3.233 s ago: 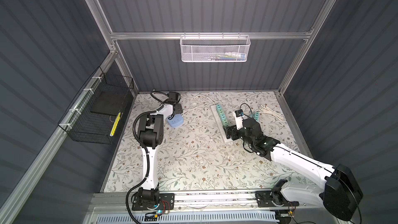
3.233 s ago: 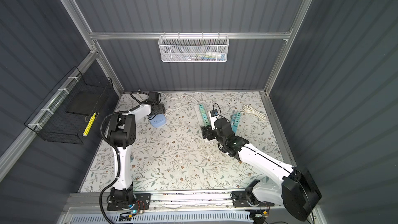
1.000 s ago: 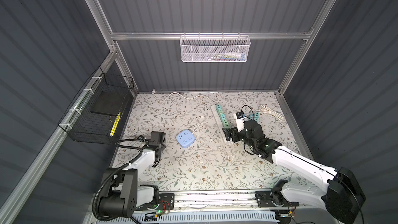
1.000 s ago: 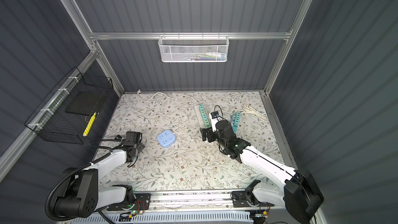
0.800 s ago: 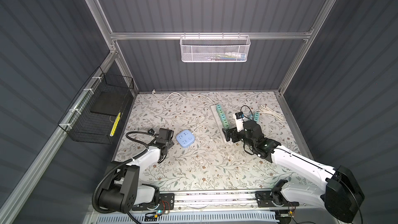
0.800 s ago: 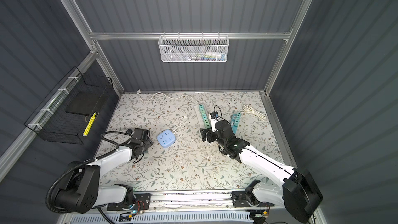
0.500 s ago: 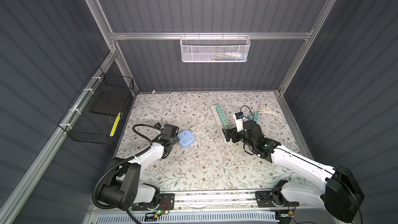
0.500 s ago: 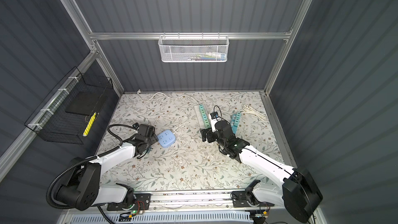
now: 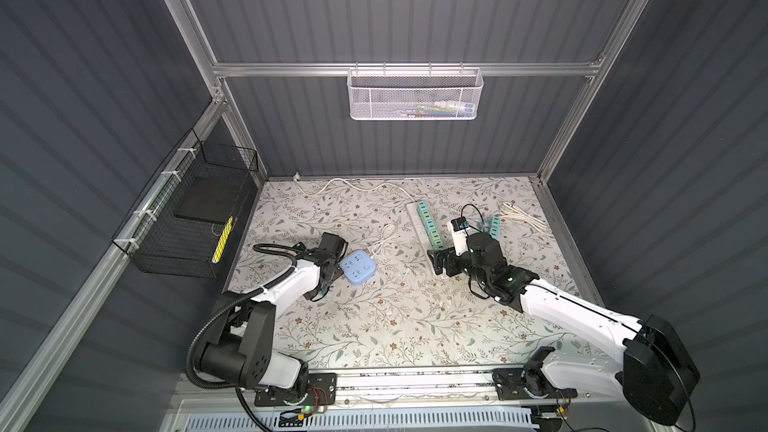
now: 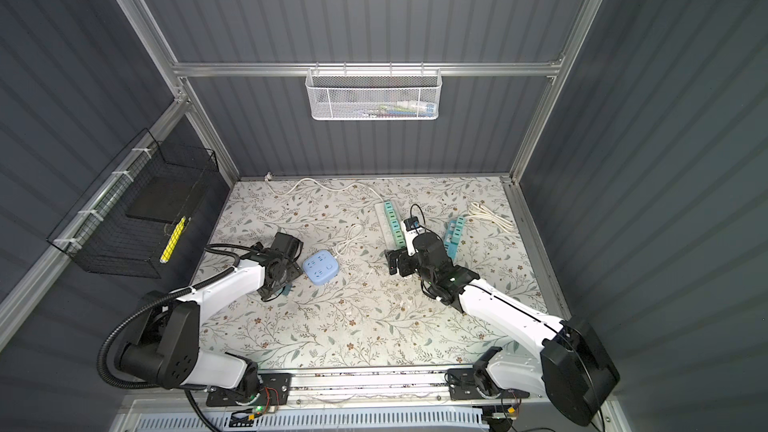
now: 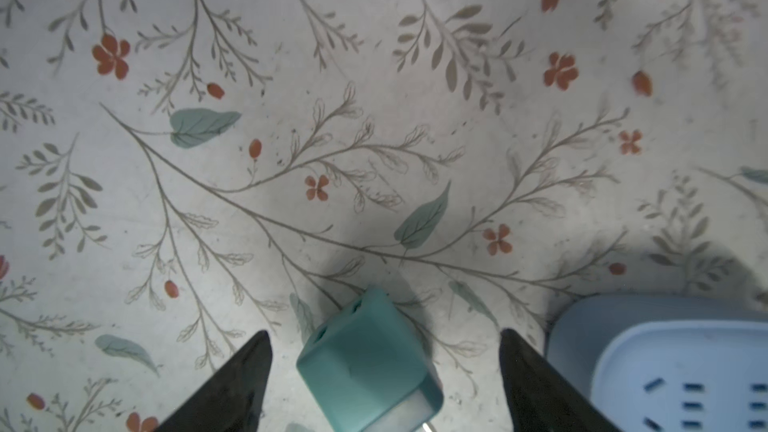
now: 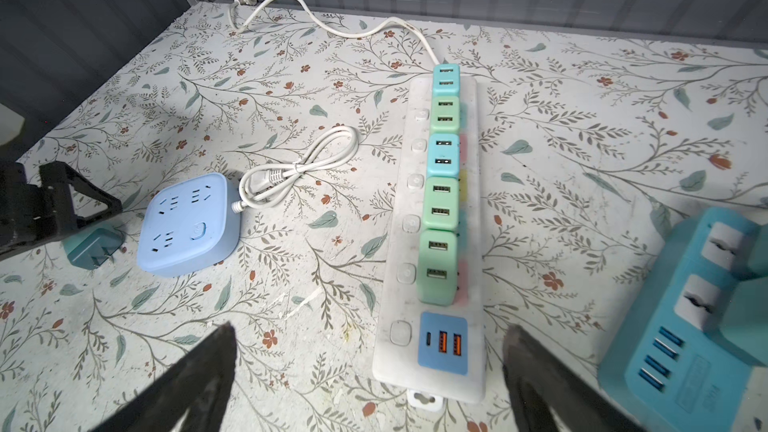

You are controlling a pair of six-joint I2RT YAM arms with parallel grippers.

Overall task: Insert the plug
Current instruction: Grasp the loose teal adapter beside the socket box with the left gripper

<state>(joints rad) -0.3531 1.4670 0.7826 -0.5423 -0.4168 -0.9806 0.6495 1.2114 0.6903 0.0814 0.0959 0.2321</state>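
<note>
Teal plug (image 11: 365, 363) lies loose on the floral mat (image 11: 374, 76), just beside the blue socket box (image 10: 320, 268), at its 8 o'clock in a top view. Left gripper (image 11: 384, 338) straddles the plug, jaws apart, no contact visible. Right gripper (image 12: 369, 330), at the box's 3 o'clock, is spread wide and empty over the near end of the white power strip (image 12: 436, 222).

Left arm (image 9: 286, 286), white-shelled with black joints, extends low and forward, its black two-finger left gripper (image 11: 382, 338) angled downward with jaws parted; right arm (image 9: 573, 313), of like build, stretches forward and inward, its black right gripper (image 12: 368, 332) carried low, jaws spread wide.
</note>
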